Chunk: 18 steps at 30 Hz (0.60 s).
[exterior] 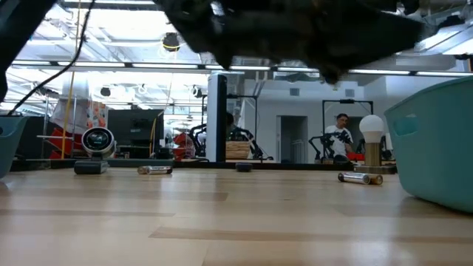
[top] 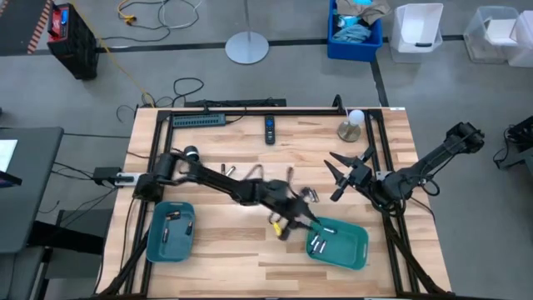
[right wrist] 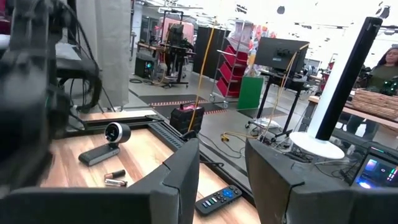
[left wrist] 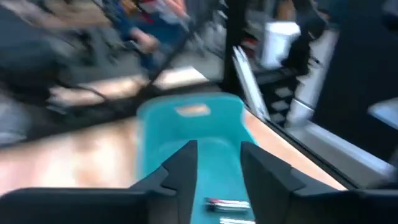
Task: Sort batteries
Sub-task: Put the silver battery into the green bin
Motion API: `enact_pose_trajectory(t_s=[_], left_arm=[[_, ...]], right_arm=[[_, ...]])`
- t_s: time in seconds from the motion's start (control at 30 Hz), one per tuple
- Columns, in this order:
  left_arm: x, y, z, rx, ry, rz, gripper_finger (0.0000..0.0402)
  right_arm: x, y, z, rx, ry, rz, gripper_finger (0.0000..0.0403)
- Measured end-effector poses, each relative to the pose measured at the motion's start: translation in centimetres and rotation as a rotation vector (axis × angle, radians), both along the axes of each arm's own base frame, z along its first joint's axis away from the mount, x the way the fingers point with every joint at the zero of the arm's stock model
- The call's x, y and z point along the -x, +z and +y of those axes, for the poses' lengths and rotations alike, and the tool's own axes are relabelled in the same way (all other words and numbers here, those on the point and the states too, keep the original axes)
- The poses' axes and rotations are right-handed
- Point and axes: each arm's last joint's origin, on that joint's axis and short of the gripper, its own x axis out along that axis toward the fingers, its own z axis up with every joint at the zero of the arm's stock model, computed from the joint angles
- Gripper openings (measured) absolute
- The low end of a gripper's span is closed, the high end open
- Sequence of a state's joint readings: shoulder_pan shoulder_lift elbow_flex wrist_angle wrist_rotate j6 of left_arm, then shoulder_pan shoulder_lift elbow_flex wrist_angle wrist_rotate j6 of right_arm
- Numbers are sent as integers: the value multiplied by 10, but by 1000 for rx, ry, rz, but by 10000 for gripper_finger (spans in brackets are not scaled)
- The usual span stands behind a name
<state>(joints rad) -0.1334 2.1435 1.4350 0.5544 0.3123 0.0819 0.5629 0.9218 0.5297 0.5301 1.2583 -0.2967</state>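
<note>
My left gripper [top: 310, 222] [left wrist: 217, 168] reaches across the table and hovers open over the far-left corner of the right teal tray [top: 354, 250] [left wrist: 158, 121], holding nothing. About four silvery batteries [top: 317, 244] [left wrist: 227, 203] lie on that tray's floor, just below the fingers. The left teal tray [top: 156, 242] holds other batteries [top: 173, 217]. Loose batteries lie on the wood [top: 226, 169] [top: 308, 194] [exterior: 155, 170] [exterior: 360, 177] [right wrist: 114, 179]. My right gripper [top: 334, 177] [right wrist: 221, 177] waits open and raised right of the table's middle.
A black remote [top: 270, 129] [right wrist: 217, 199] and a power strip [top: 200, 120] lie near the far edge. A light bulb on a base [top: 352, 125] [exterior: 372, 140] stands far right. A webcam [top: 190, 153] [right wrist: 112, 134] sits at the left. A small yellow thing [top: 275, 225] is attached to the left arm.
</note>
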Motion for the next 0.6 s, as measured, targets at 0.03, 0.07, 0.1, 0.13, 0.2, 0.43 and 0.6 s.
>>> enact_pose_trajectory(t_s=[0.03,0.07,0.1,0.13,0.2,0.43,0.6], left_arm=[[11,8,4,-8,37,-38,104],[24,15,10,-17,74,-68,92],[39,21,15,-24,114,-95,79],[54,26,21,-31,160,-114,66],[86,30,32,-42,243,-118,40],[187,38,53,-66,504,-95,5],[245,40,63,-50,643,-118,3]], right_arm=[[0,0,0,-1,0,0,146],[0,0,0,1,0,1,146],[-1,-1,1,1,0,3,146],[-2,-2,1,3,1,6,146],[-5,-4,1,5,-3,11,146],[-42,-13,-16,-27,50,5,146],[-94,-26,-39,-91,145,55,146]])
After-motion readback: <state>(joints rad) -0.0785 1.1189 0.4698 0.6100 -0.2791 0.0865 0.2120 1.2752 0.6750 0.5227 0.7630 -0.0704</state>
